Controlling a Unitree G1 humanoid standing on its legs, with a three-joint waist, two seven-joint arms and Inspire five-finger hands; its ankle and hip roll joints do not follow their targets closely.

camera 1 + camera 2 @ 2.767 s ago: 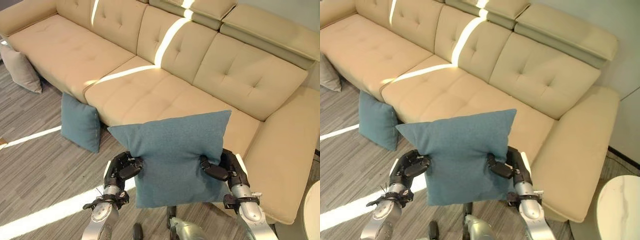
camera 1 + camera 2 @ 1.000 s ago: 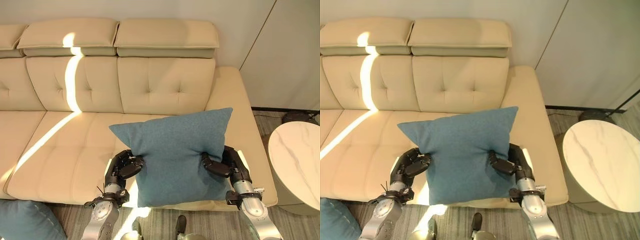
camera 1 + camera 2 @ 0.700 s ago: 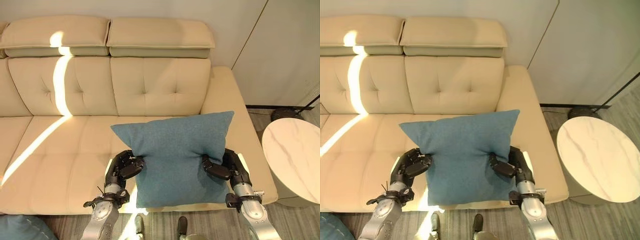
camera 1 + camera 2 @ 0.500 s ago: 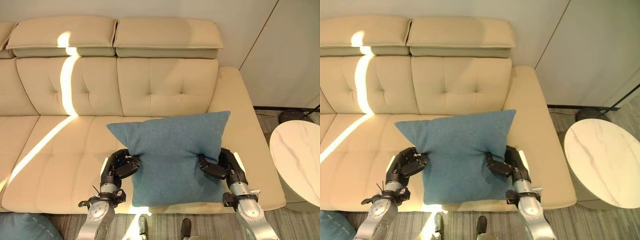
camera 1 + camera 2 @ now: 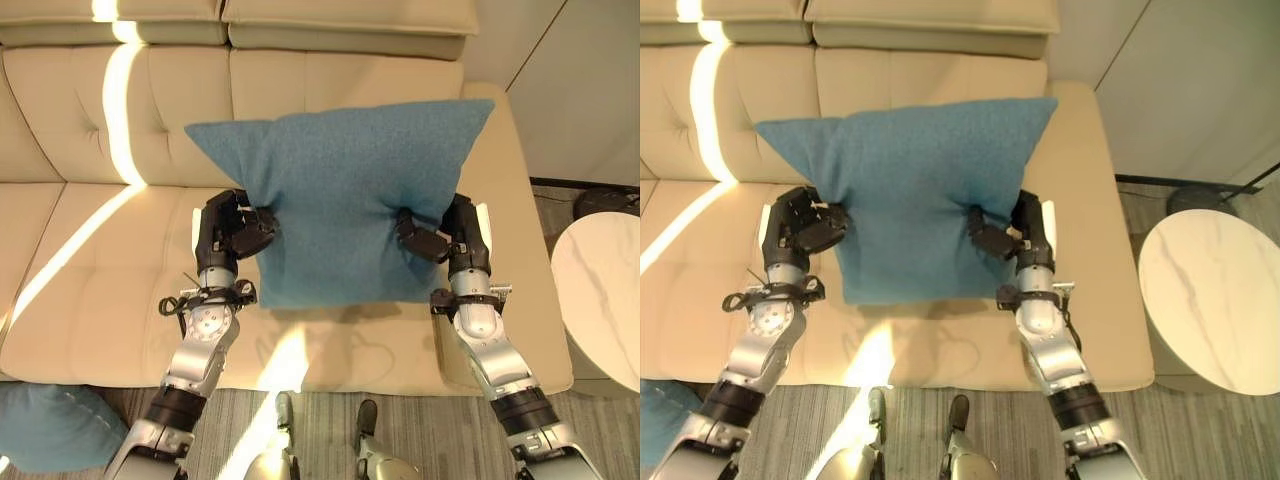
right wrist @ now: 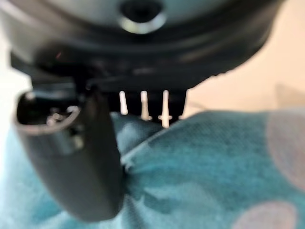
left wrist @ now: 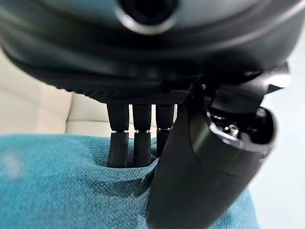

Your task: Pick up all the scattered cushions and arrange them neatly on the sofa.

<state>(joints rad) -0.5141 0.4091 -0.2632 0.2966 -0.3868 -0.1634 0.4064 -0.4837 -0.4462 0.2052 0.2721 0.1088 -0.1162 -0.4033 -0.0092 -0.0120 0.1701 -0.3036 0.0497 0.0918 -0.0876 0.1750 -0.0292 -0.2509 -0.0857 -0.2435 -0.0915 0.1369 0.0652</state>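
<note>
Teal cushion pinched over the sofa's right end

Both hands, left hand (image 5: 232, 232) and right hand (image 5: 442, 232), have fingers and thumb clamped into the teal cushion (image 5: 340, 190), held above the sofa (image 5: 90, 290) seat; released here, it may flop flat or slide toward the armrest.

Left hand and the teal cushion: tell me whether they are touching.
Touching. In the left wrist view the left hand has its fingers and thumb pressed into the teal cushion, pinching its edge.
</note>
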